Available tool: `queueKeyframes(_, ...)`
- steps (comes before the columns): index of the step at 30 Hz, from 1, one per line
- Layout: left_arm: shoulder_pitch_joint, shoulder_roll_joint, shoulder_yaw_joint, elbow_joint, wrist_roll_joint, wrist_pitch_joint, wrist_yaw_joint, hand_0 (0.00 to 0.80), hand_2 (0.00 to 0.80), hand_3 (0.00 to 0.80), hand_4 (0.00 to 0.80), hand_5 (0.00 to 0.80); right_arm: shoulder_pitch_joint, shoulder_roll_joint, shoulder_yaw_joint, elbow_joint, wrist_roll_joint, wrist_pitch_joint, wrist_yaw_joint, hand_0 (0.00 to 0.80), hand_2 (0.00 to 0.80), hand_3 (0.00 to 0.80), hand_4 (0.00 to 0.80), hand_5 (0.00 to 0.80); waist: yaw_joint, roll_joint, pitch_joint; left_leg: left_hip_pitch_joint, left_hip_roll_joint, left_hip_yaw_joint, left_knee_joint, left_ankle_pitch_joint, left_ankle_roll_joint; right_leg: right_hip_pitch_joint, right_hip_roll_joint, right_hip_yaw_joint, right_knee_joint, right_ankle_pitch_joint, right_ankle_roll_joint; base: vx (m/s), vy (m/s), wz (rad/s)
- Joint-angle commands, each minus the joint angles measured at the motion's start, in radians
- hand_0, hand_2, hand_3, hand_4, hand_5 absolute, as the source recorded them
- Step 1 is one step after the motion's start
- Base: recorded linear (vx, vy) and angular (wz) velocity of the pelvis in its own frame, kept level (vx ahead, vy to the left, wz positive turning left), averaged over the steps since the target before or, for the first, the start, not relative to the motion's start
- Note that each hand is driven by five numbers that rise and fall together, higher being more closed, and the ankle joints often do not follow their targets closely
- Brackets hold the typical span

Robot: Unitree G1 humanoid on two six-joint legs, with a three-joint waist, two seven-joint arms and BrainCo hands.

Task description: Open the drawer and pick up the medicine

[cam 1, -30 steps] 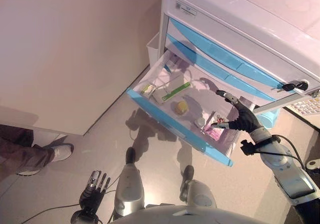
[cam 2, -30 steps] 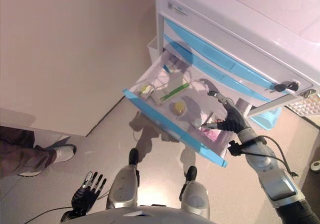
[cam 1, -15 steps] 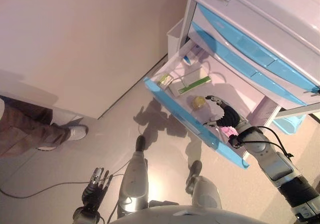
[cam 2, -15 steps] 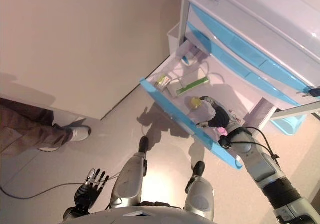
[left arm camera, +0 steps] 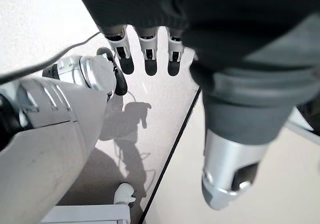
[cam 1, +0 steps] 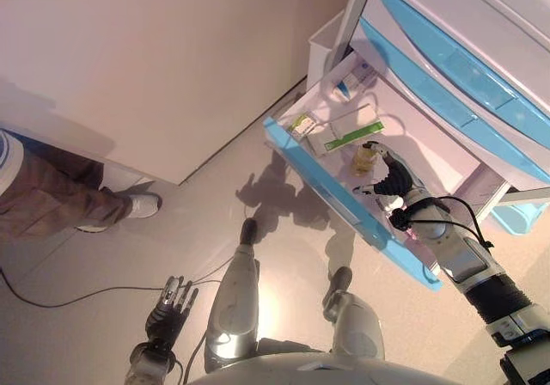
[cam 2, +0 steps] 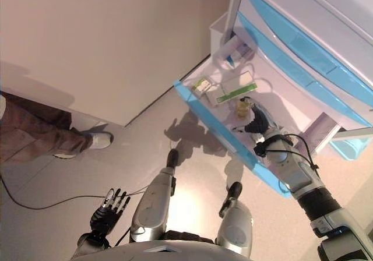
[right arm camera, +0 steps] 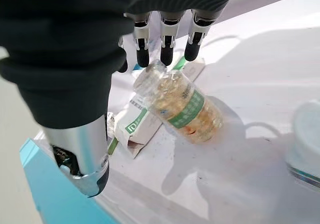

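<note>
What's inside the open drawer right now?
In the drawer: a clear amber bottle standing upright under the open right hand, a green-and-white box, and small packets. The arm covers the near end.

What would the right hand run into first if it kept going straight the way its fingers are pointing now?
Most likely the clear medicine bottle standing upright in the open drawer. The right hand has its fingers extended just over the bottle's cap end, though the remaining gap is hard to judge.

Open drawer, frame right: bottle standing beside box, under right robot hand. Left robot hand lower left.
</note>
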State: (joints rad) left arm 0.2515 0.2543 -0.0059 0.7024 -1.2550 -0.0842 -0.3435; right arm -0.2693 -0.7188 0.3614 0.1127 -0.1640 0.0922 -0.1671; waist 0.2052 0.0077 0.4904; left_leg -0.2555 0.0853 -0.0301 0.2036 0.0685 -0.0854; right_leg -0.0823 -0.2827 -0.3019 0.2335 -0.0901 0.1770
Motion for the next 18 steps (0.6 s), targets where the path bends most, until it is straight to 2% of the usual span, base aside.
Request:
queueKeyframes(1,0.024,0.052,-0.033,-0.016,0.03,-0.008,-0.021,0.0,0.0,0.0,0.0,0.0,0.021,0.014,0.028,-0.002,-0.01,0.002,-0.026,0.0,0.0,0.0,0.0,0.0,0.024,-0.013,-0.013,0.008,0.022,-0.007,0.086,-0.082,0.023,-0.076,-0.002,-0.024,0.037,0.088,-0.038,0.011,-0.01,0.04)
queueKeyframes(13,0.049,0.035,-0.032,-0.035,0.031,-0.019,-0.021,0.0,0.0,0.0,0.0,0.0,0.063,-0.007,-0.043,-0.137,-0.029,-0.041,-0.023,0.0,0.0,0.0,0.0,0.0,0.008,-0.021,-0.018,0.016,0.032,0.009,0.086,-0.085,0.025,-0.078,0.001,-0.017,0.042,0.088,-0.037,0.001,-0.001,0.0)
queueKeyframes(18,0.051,0.03,-0.036,-0.039,0.028,-0.025,-0.016,0.0,0.0,0.0,0.0,0.0,0.072,-0.019,-0.057,-0.194,-0.034,-0.038,-0.019,0.0,0.0,0.0,0.0,0.0,0.001,-0.022,-0.017,0.021,0.036,0.016,0.084,-0.086,0.027,-0.078,0.004,-0.011,0.042,0.088,-0.036,0.007,0.001,-0.04)
